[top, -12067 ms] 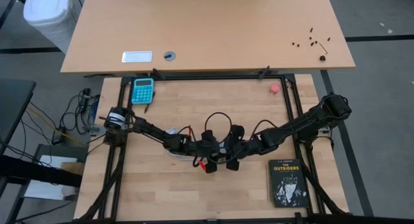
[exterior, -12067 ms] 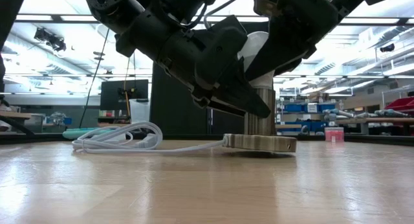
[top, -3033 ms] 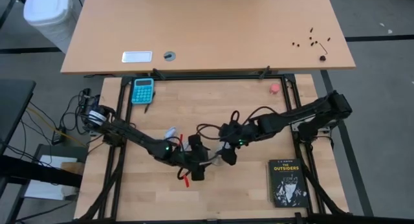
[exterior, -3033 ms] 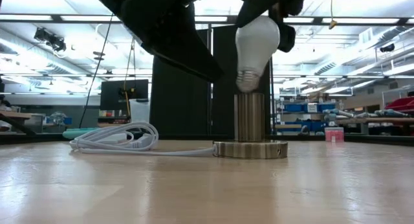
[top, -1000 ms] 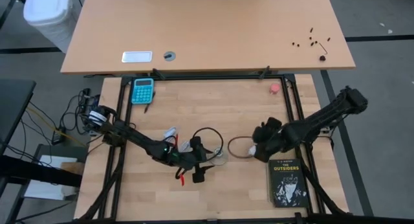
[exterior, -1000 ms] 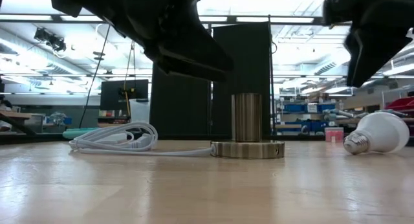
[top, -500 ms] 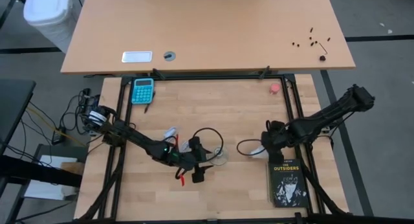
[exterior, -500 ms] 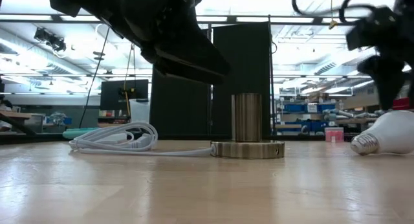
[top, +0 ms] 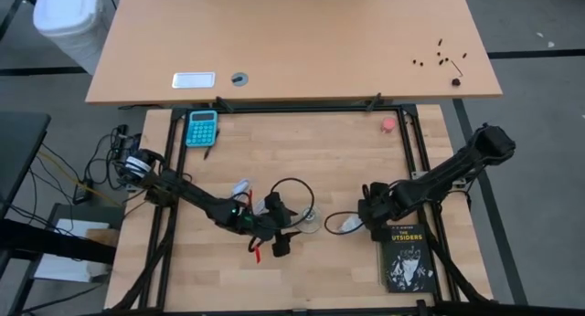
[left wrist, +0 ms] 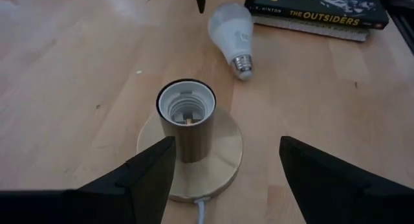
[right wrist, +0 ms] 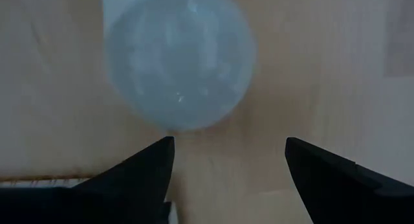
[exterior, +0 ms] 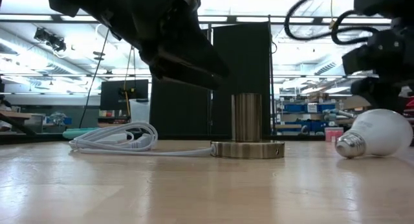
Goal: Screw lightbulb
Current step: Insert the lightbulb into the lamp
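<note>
Wooden tabletop point(top: 320, 161) under me, teal calculator point(top: 202, 127) off at the far-left corner. My left gripper point(left wrist: 223, 166) hangs over the brass socket point(left wrist: 187, 123), fingers spread wide, nothing in them. White cord point(exterior: 116, 138) trails off from the socket base. Further right, the lightbulb point(exterior: 375, 134) lies on its side on the wood, screw base pointing back toward the socket, just beside the black book point(top: 405, 257). My right gripper point(right wrist: 229, 166) sits right behind the bulb's round end, jaws apart, not gripping it.
</note>
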`<state>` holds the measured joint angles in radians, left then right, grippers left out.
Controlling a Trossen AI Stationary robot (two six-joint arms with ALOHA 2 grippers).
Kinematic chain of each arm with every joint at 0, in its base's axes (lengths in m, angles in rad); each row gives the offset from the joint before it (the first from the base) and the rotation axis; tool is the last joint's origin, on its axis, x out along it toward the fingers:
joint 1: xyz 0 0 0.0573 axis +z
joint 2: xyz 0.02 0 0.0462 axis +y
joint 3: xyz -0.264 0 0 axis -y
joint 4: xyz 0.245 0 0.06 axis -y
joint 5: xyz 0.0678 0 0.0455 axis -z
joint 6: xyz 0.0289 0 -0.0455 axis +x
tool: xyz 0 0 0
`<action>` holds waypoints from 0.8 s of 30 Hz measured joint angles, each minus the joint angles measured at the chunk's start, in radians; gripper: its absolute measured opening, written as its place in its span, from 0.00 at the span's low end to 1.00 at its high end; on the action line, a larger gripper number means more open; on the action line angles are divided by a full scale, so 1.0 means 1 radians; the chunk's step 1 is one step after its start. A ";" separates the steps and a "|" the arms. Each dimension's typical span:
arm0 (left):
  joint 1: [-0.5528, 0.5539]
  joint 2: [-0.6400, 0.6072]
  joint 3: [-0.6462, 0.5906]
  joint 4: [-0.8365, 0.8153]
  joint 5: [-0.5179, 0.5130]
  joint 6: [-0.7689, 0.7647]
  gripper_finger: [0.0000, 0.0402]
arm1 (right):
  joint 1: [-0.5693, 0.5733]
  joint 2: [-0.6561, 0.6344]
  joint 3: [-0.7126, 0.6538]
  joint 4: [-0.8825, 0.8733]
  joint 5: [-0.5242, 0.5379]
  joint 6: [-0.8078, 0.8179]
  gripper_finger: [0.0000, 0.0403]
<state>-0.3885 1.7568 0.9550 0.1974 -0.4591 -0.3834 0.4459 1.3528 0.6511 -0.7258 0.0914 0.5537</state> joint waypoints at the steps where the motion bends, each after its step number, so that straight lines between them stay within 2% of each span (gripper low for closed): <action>1: -0.003 0.000 0.000 0.000 0.000 -0.012 0.70 | 0.006 0.016 0.003 0.008 -0.003 0.000 0.76; 8: -0.022 0.000 0.000 0.009 0.000 -0.045 0.70 | 0.068 0.074 0.027 0.042 0.037 -0.008 0.76; 12: -0.046 0.000 0.000 0.032 -0.034 -0.052 0.70 | 0.104 0.046 0.019 0.084 0.132 -0.001 0.77; 14: -0.059 0.000 0.000 0.034 -0.057 -0.054 0.70 | 0.131 0.010 -0.009 0.131 0.221 0.004 0.78; 16: -0.067 0.000 0.000 0.047 -0.071 -0.063 0.70 | 0.144 -0.019 -0.050 0.177 0.266 0.010 0.78; 24: -0.072 -0.001 0.000 0.045 -0.072 -0.095 0.70 | 0.116 -0.043 -0.200 0.457 0.282 -0.002 0.77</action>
<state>-0.4606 1.7561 0.9550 0.2424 -0.5308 -0.4779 0.5623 1.3098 0.4510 -0.2691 0.3738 0.5516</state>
